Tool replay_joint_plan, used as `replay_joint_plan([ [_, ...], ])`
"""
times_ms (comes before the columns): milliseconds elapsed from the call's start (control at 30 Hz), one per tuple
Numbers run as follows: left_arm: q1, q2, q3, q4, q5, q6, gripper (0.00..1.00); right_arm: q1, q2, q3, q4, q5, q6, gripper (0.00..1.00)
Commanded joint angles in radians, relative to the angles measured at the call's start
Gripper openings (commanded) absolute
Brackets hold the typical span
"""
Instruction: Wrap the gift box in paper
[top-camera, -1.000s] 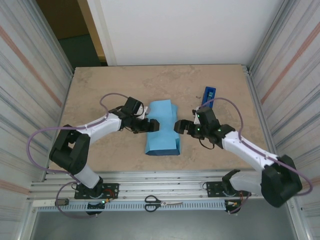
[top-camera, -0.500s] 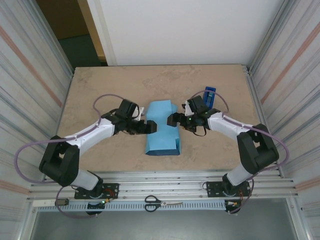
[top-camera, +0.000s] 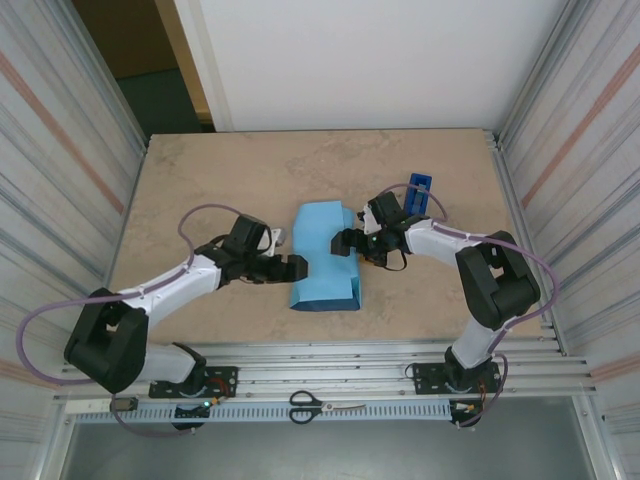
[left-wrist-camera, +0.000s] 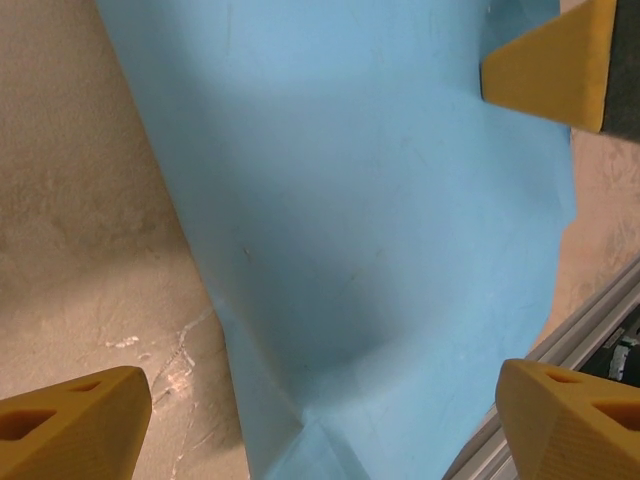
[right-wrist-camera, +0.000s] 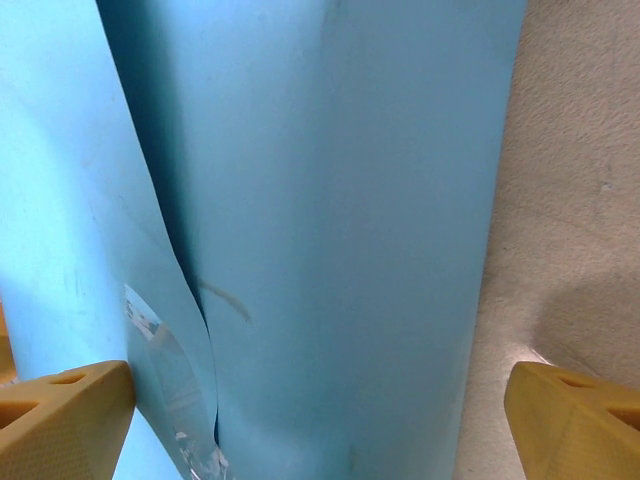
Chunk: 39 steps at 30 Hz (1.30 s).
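Your right gripper (top-camera: 345, 241) has come down lower and now sits at the paper's (top-camera: 325, 268) far right side, jaws spread, pinching nothing. Your left gripper (top-camera: 293, 268) has slid back toward you along the opposite edge, fingers also spread wide. The paper lies folded as a sleeve between both hands, with clear tape (right-wrist-camera: 160, 345) on the seam below the right fingers. The gift box is presumably covered inside. Closing the open ends looks next.
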Motion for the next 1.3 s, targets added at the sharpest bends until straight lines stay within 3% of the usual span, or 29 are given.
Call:
replay_joint_plan([
  [0, -0.039, -0.027, -0.017, 0.015, -0.041, 0.013, 0.89, -0.003, 0.026, -0.035, -0.064, 0.072, -0.014, 0.93],
  [200, -0.106, -0.001, -0.010, 0.000, -0.140, 0.014, 0.87, -0.003, 0.039, -0.038, -0.071, 0.082, -0.014, 0.92],
  [667, -0.211, 0.114, 0.027, -0.033, -0.305, -0.021, 0.71, -0.003, 0.036, -0.055, -0.073, 0.103, -0.014, 0.92],
  [1267, -0.233, 0.135, 0.034, -0.027, -0.401, -0.135, 0.48, -0.003, 0.042, -0.054, -0.083, 0.114, -0.017, 0.92],
])
